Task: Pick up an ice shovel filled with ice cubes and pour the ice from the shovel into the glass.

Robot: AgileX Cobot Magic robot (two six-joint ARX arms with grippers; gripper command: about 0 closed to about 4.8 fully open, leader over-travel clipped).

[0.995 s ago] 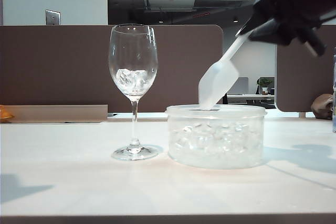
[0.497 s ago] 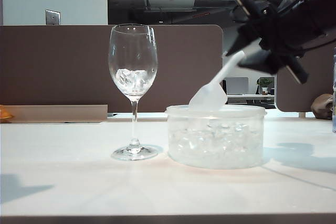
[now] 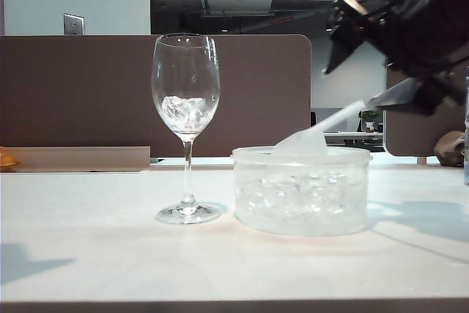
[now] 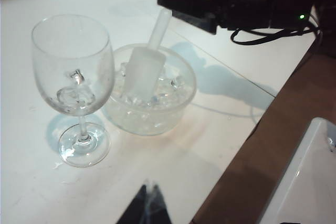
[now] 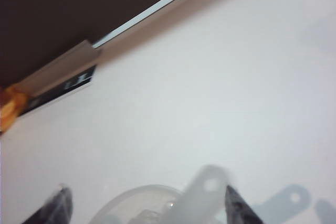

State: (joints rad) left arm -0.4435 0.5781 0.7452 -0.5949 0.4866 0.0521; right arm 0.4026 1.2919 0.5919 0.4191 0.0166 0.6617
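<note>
The glass [image 3: 185, 86] [image 4: 73, 61] stands upright on the white table with a few ice cubes [image 3: 185, 111] in its bowl. Beside it, a round translucent tub [image 3: 300, 196] [image 4: 185, 80] holds several more ice cubes. The ice shovel [image 3: 302, 144] [image 4: 144, 72] rests with its head in the tub, its handle [image 5: 205, 192] slanting up toward my right gripper [image 3: 370, 67] [image 5: 147, 200]. That gripper hangs open above the tub, jaws wide apart, and the handle end lies loose close to one finger. My left gripper [image 4: 149, 190] is shut and empty, hovering on the near side of the glass.
A brown partition [image 3: 88, 93] runs behind the table. An orange object [image 3: 6, 159] sits at the far left edge. The right arm's cable [image 4: 247, 38] trails over the table. A white box [image 4: 310, 182] stands past the table edge.
My right gripper has opened and let go of the ice shovel. The shovel's head sank from above the tub down into it. The gripper drew back to the right.
</note>
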